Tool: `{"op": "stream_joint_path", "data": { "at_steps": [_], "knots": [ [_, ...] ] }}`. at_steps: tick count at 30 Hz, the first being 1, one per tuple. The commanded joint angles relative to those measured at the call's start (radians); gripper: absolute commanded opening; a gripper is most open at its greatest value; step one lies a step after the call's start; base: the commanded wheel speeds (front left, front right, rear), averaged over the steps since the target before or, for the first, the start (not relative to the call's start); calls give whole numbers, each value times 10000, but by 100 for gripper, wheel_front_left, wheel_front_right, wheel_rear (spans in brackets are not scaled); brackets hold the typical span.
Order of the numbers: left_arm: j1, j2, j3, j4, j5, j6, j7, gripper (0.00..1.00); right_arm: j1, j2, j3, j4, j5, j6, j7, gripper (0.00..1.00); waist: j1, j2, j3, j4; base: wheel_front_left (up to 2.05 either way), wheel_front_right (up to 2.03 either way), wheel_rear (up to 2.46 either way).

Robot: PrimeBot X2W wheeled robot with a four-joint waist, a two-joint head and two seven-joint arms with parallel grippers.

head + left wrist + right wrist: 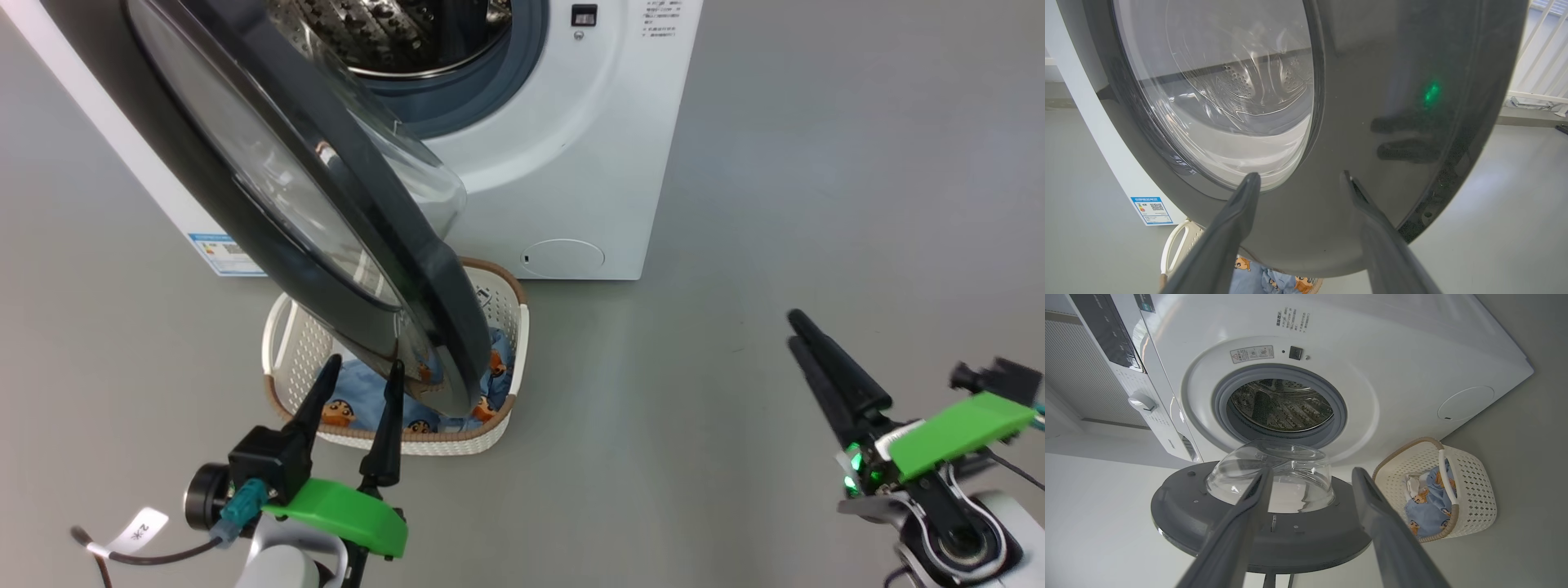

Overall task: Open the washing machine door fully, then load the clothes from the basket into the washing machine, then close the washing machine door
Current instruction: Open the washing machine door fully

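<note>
The white washing machine stands at the top with its steel drum exposed. The washing machine door, black-rimmed with a clear glass bowl, is swung out and hangs over the basket. The cream basket sits on the floor in front and holds the clothes, light blue with cartoon faces. My left gripper is open close to the door's outer face, nothing between its fingers. My right gripper is open and empty, off to the right, pointing at the door's inner side.
Grey floor lies open to the right of the machine. A round hatch and a blue energy sticker mark the machine's lower parts. The control panel and knob sit along its top. A white railing stands beyond the door.
</note>
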Motion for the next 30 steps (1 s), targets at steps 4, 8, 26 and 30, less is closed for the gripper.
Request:
{"op": "stream_joint_path", "data": {
  "at_steps": [4,8,26,30],
  "knots": [
    [118,181,377,-83,97,-53,-94,100,701,-466,-135,-374,-1251,100,-1368,100,0,0,-115,-108,0,0,0],
    [201,181,410,-62,100,-67,-94,100,1123,-818,-374,-206,-2620,100,-2771,100,0,0,-196,-199,0,0,0],
    [563,181,657,66,228,-200,-94,100,2577,1814,-4863,-1425,-12640,100,-3238,100,0,0,-876,-478,0,0,0],
    [676,181,686,110,225,-235,-94,100,2973,2443,-4961,-1855,-13955,100,-3076,100,0,0,-1075,-471,0,0,0]
  ]
}}
